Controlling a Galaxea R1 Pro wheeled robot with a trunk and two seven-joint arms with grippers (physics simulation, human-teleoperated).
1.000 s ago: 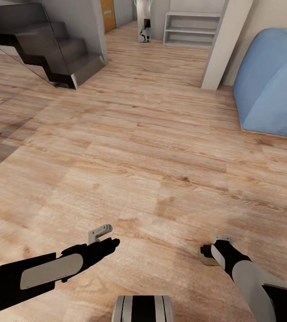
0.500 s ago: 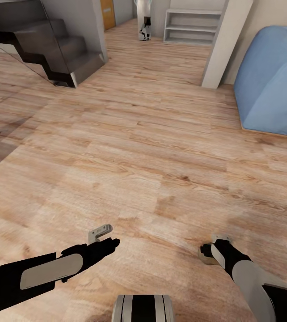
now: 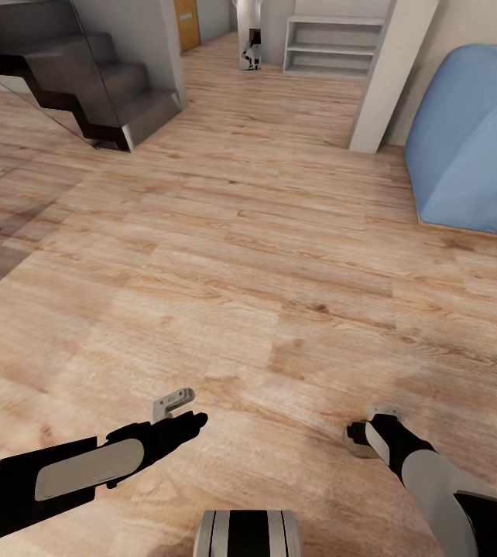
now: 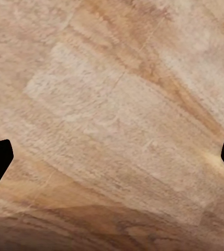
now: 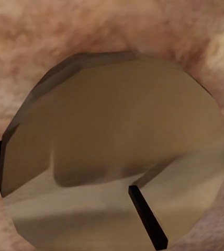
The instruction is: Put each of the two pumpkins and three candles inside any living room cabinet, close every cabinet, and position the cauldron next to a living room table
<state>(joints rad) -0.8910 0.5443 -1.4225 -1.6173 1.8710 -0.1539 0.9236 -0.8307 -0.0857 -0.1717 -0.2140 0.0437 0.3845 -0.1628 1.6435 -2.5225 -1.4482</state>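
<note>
floor [image 3: 279, 255]: light wood planks, runs across whole head view; bare planks under L wrist cam too.
sofa [image 3: 473, 139]: blue, big, at 2 o'clock, sits on floor by the wall.
stairs [image 3: 63, 70]: dark steps w/ grey side wall, at 10 o'clock.
pillar [image 3: 392, 73]: pale, at 1 o'clock, just beside sofa's near edge.
shelf unit [image 3: 334, 46]: grey, open shelves, at 12 o'clock, far end of room.
door [image 3: 186, 23]: orange-brown, 11 o'clock, behind stairs.
left arm [image 3: 70, 468]: black/grey, at 7 o'clock, reaching fwd over floor.
right arm [image 3: 434, 480]: at 5 o'clock, wrist bent down.
left gripper [image 3: 180, 402]: fingertips spread wide at the edges of wrist cam, nothing between them, only floor.
right gripper [image 3: 368, 433]: closed round a candle, dark fingers at both its sides in wrist cam.
candle [image 5: 114, 151]: beige-tan round top w/ dark wick, held at 5 o'clock, low over floor; contact w/ floor can't tell.
</note>
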